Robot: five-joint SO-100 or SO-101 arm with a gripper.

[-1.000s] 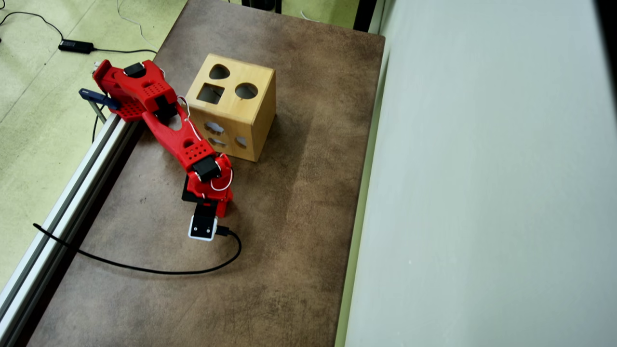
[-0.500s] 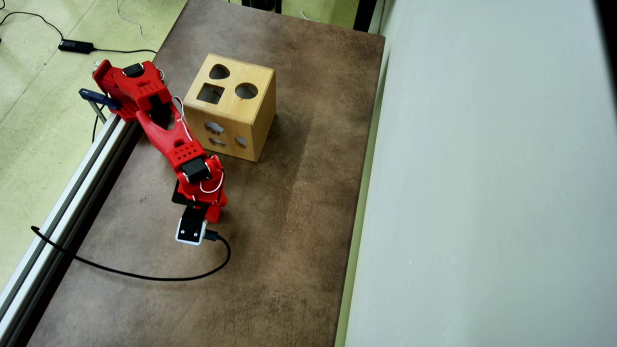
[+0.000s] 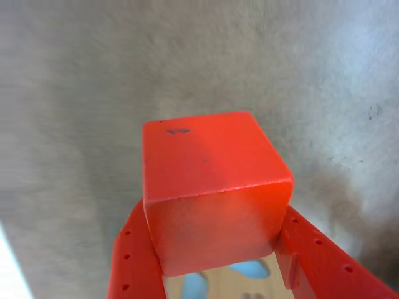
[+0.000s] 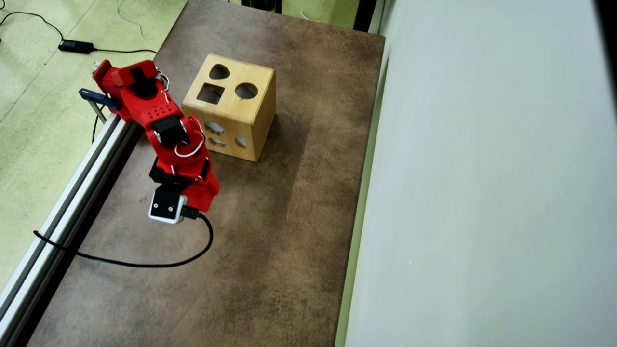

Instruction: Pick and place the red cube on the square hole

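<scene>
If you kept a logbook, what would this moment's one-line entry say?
tool: shut on red cube | cube: lifted off table | square hole: empty | arm: beside wooden box

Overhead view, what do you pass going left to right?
Green floor → metal rail → red arm → wooden box → bare brown table → pale wall.
</scene>
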